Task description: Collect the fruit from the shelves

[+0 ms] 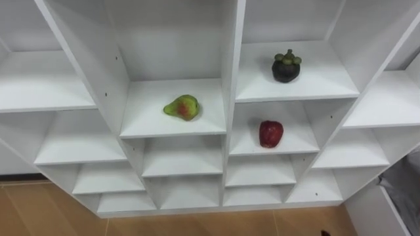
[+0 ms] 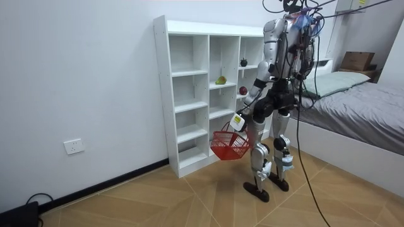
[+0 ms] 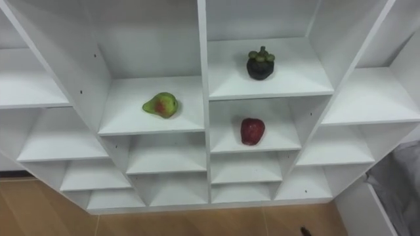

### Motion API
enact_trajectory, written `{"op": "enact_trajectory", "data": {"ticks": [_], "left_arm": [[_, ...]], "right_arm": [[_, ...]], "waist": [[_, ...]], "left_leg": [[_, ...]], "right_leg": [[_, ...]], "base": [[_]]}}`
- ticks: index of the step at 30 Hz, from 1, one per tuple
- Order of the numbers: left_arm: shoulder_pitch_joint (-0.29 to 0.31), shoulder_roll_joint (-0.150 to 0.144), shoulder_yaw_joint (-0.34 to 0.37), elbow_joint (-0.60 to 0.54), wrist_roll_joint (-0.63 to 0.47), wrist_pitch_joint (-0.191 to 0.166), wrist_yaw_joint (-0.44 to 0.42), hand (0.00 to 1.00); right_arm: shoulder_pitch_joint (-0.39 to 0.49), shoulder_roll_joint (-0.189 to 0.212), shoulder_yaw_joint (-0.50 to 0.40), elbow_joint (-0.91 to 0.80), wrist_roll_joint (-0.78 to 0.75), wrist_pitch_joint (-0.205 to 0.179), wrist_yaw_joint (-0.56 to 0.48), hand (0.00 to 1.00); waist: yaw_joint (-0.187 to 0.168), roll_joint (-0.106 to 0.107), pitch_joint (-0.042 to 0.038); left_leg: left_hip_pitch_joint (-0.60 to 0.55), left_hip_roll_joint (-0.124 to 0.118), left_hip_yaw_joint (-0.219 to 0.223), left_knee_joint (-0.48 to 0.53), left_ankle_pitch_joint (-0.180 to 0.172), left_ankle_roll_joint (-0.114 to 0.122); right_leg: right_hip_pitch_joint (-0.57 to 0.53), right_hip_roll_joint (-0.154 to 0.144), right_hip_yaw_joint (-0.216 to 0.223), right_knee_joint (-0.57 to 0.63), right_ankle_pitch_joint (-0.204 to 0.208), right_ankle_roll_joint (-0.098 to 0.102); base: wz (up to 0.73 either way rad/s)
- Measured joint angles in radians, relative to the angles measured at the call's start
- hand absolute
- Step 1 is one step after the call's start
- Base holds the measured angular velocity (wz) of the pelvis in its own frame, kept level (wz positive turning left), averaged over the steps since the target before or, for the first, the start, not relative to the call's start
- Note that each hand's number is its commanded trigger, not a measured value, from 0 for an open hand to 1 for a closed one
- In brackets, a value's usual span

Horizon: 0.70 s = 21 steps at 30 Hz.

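Far left first: white closet (image 1: 231, 98), all smooth flat boards with crisp square edges, open-fronted compartments stepping down to a wood-plank floor (image 1: 46, 210).

In the room view, standing right before that closet, left hand (image 2: 238, 121) low beside the thigh, fingers curled shut round the handle of a red basket (image 2: 229, 144). Mesh-sided, hanging just under the hand, near the closet's front but apart from it. Contents too small to make out.

Up from that hand and toward the room view's left, a pear (image 1: 182, 107): green with a red blush, lumpy, lying on its side. Set back from the shelf lip, with free board all round.

Next column over, almost straight above the hand and highest of the three, a mangosteen (image 1: 286, 67). Dark, round, leafy cap on top, upright near the middle of its board.

One shelf lower, nearest the hand, a red apple (image 1: 270, 134), glossy, with space on both sides.

Far right, outer compartments cut off at the frame edge. Grey bedding (image 1: 403, 187) poking in at the lower corner, soft and creased, mostly out of sight.
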Motion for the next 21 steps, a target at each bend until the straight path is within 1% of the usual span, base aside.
{"op": "enact_trajectory", "data": {"ticks": [1, 2, 3, 4, 8, 10, 12, 14, 16, 18, 20, 21], "left_arm": [[0.0, 0.007, -0.015, -0.002, 0.0, 0.0, 0.0, 1.0], [-0.001, 0.01, -0.022, -0.004, 0.0, 0.0, 0.001, 1.0], [-0.002, 0.012, -0.03, -0.009, 0.0, -0.001, 0.002, 1.0], [0.0, 0.012, -0.031, -0.012, 0.0, -0.006, 0.003, 1.0], [0.002, 0.012, -0.032, -0.022, 0.0, -0.024, 0.007, 1.0], [0.004, 0.012, -0.03, -0.028, 0.0, -0.033, 0.008, 1.0], [0.006, 0.012, -0.03, -0.025, 0.0, -0.039, 0.008, 1.0], [0.006, 0.012, -0.032, -0.023, -0.001, -0.042, 0.008, 1.0], [0.009, 0.012, -0.031, -0.021, 0.0, -0.045, 0.006, 1.0], [0.013, 0.01, -0.031, -0.021, -0.001, -0.046, 0.004, 1.0], [0.022, 0.008, -0.033, -0.025, -0.002, -0.051, -0.001, 1.0], [0.027, 0.006, -0.036, -0.029, -0.002, -0.059, -0.001, 1.0]], "right_arm": [[0.017, 0.0, 0.002, -0.068, -0.005, -0.009, -0.007, 0.0], [0.025, 0.001, 0.003, -0.1, -0.005, -0.012, -0.01, 0.0], [0.049, 0.001, 0.005, -0.177, -0.009, -0.014, -0.011, 0.0], [0.067, 0.001, 0.011, -0.244, -0.024, -0.018, -0.011, 0.0], [0.13, 0.002, 0.034, -0.42, -0.035, -0.025, -0.017, 0.0], [0.157, 0.002, 0.045, -0.508, -0.034, -0.041, -0.026, 0.0], [0.16, 0.001, 0.051, -0.551, -0.034, -0.041, -0.038, 0.0], [0.161, 0.001, 0.057, -0.591, -0.035, -0.045, -0.054, 0.0], [0.16, 0.001, 0.062, -0.635, -0.037, -0.06, -0.07, 0.0], [0.158, 0.0, 0.059, -0.682, -0.038, -0.06, -0.08, 0.0], [0.159, 0.0, 0.059, -0.741, -0.046, -0.062, -0.101, 0.0], [0.159, 0.0, 0.059, -0.773, -0.061, -0.074, -0.117, 0.0]], "waist": [[0.0, 0.0, -0.0008], [-0.001, -0.001, -0.0005], [0.0, -0.001, -0.0005], [-0.001, 0.0, -0.0005], [-0.003, 0.006, 0.0012], [-0.004, 0.01, 0.0014], [-0.001, 0.013, 0.0013], [-0.011, 0.015, 0.0011], [-0.021, 0.019, 0.0021], [-0.023, 0.023, 0.0032], [-0.024, 0.027, 0.0026], [-0.025, 0.029, 0.0019]], "left_leg": [[0.002, 0.0, 0.001, 0.0, 0.0, 0.0], [0.002, 0.0, 0.004, 0.0, 0.0, 0.0], [0.001, 0.001, 0.012, 0.0, 0.0, 0.0], [0.001, 0.002, 0.02, 0.0, 0.0, 0.0], [-0.002, 0.006, 0.025, 0.0, -0.009, -0.002], [-0.01, 0.009, 0.035, 0.0, -0.01, -0.003], [-0.011, 0.01, 0.042, 0.0, -0.01, -0.003], [-0.011, 0.01, 0.044, 0.0, -0.011, -0.002], [-0.01, 0.01, 0.044, -0.001, -0.011, -0.002], [-0.008, 0.01, 0.046, -0.001, -0.011, -0.002], [-0.006, 0.011, 0.047, -0.003, -0.011, -0.002], [-0.004, 0.011, 0.048, -0.004, -0.011, -0.002]], "right_leg": [[0.0, 0.0, 0.003, 0.0, 0.0, 0.0], [0.0, 0.0, 0.004, 0.0, 0.0, 0.0], [-0.002, 0.0, 0.008, 0.0, 0.0, 0.0], [-0.004, 0.002, 0.015, 0.0, 0.001, 0.001], [-0.011, 0.007, 0.019, 0.0, 0.002, 0.001], [-0.021, 0.009, 0.023, -0.001, 0.007, 0.0], [-0.022, 0.011, 0.03, -0.002, 0.012, 0.0], [-0.022, 0.011, 0.034, -0.002, 0.012, 0.001], [-0.022, 0.012, 0.035, -0.001, 0.012, 0.001], [-0.022, 0.012, 0.042, 0.0, 0.012, 0.001], [-0.021, 0.013, 0.044, -0.001, 0.012, 0.0], [-0.02, 0.013, 0.045, -0.002, 0.012, 0.001]], "base": [[-0.09], [-0.08], [-0.11], [-0.13], [-0.07], [-0.12], [-0.11], [-0.04], [0.0], [-0.04], [-0.04], [0.0]]}}
